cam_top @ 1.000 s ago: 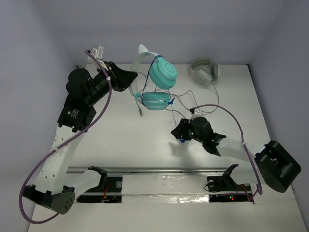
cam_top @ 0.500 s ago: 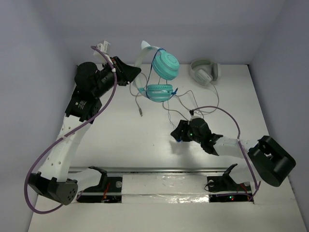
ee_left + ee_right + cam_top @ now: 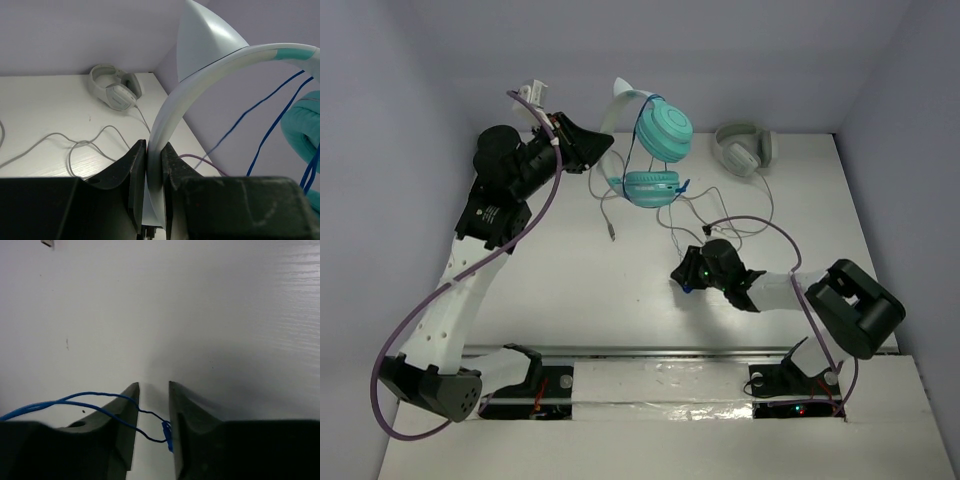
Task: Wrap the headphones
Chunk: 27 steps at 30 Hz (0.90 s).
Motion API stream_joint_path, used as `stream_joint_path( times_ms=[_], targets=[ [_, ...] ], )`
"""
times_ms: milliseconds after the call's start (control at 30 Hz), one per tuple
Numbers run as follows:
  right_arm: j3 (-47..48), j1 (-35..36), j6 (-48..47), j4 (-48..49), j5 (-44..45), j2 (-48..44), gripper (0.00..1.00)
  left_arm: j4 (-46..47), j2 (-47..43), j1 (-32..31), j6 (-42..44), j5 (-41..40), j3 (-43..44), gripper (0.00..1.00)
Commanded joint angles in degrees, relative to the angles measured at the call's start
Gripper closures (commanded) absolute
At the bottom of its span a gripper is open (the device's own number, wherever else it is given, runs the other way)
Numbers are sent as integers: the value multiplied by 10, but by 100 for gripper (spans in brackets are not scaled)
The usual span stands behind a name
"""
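Note:
The headphones hang in the air at the back of the table, teal ear cups [image 3: 665, 130] one above the other. My left gripper [image 3: 603, 150] is shut on their white headband [image 3: 200, 65], which stands pinched between the fingers [image 3: 134, 165]. The thin blue cable [image 3: 260, 110] runs down from the cups to my right gripper [image 3: 687, 279], low over the table's middle. In the right wrist view the right gripper [image 3: 154, 387] has a narrow gap between its jaws. A loop of blue cable [image 3: 103, 393] crosses that gap, and its plug [image 3: 167, 432] lies against the right finger.
A grey-white pair of headphones [image 3: 745, 148] lies at the back right, also seen from the left wrist [image 3: 116, 90]. Its grey cable [image 3: 720, 205] snakes over the table between the two arms. Walls close in the left, back and right sides.
The left arm moved the headphones back and a little right. The right arm drew in leftward, and its jaws narrowed around the blue cable.

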Motion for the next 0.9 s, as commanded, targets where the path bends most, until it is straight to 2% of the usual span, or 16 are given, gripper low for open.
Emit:
stream_joint_path(
  times_ms=[0,33,67,200,367,600,633,733,867],
  targets=[
    [21,2,1,28,1,27,65,60,-9,2,-19,5,50,100],
    [17,2,3,28,1,27,74,55,-9,2,-14,-7,51,100],
    [13,2,7,30,4,24,87,53,-8,2,-12,-10,51,100],
    [-18,13,16,24,2,-43,99,54,5,2,-12,-29,47,100],
    [-41,52,15,-57,-6,-119,100,54,34,21,-23,-101,50,100],
    [-35,164,42,-183,13,-219,100,97,59,66,-77,-163,12,100],
    [-24,196,49,-199,23,-229,100,89,65,66,-66,-202,11,100],
    [-7,237,56,-269,53,-266,100,88,71,87,-59,-244,0,100],
    [67,312,53,-347,72,-297,100,65,78,93,-26,-321,-7,100]
  ],
)
